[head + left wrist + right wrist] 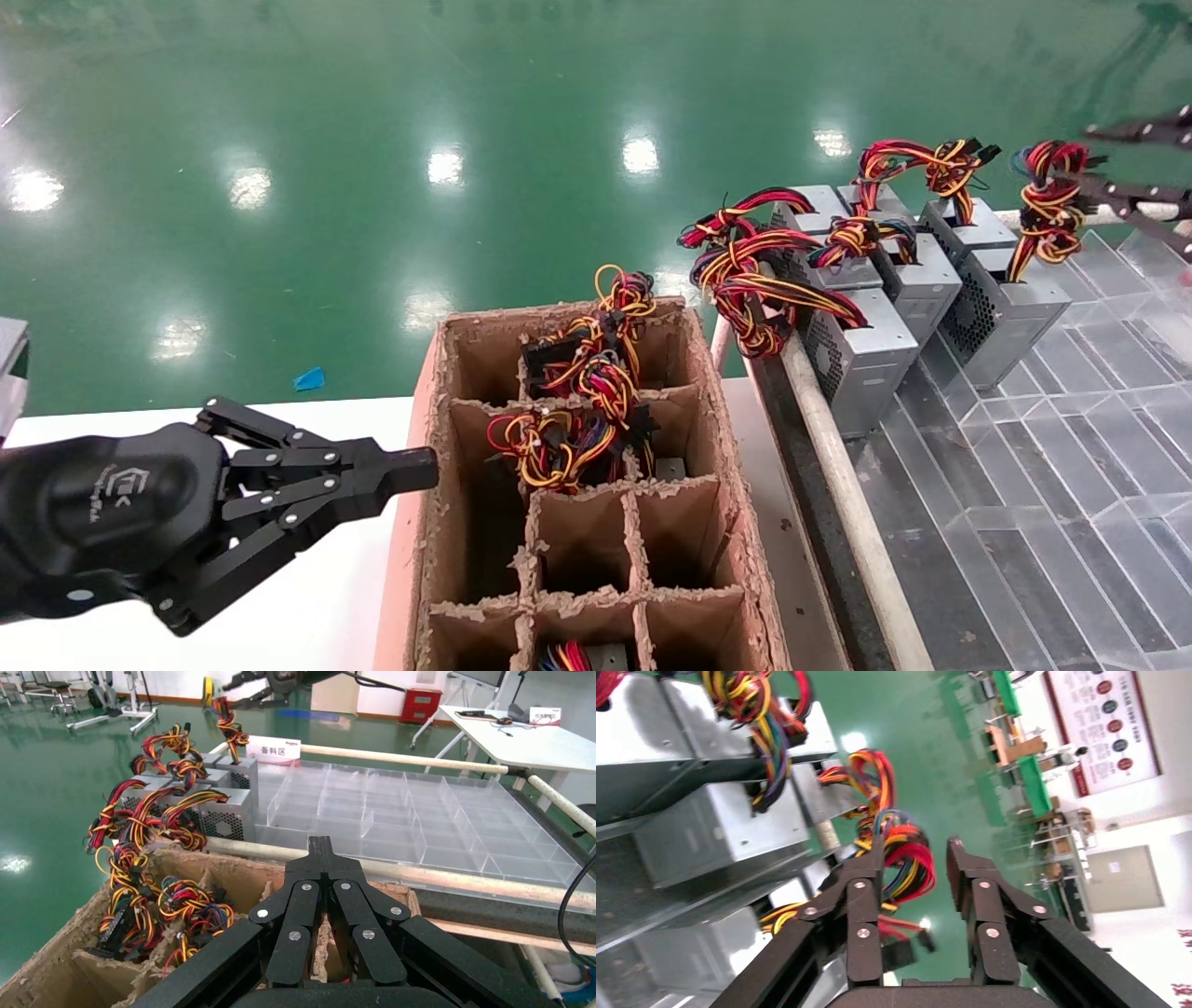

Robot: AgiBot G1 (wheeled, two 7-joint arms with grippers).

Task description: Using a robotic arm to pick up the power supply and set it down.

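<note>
The power supply (1013,312) is the silver-grey box at the right end of a row, with its honeycomb vent facing left. Its coil of red, yellow and black wires (1049,200) stands up above it. My right gripper (1085,158) reaches in from the upper right and is open, one finger above the coil and one against it. In the right wrist view the coil (899,852) lies partly between the spread fingers of that gripper (916,850), close to one finger (866,881). My left gripper (424,466) is shut and empty beside the cardboard box (436,540).
Several alike grey units (861,359) with wire bundles stand in the row left of the power supply. Clear plastic tray dividers (1052,485) spread to the right, behind a pale rail (838,466). The cardboard box's back cells hold wire bundles (577,419). Green floor lies beyond.
</note>
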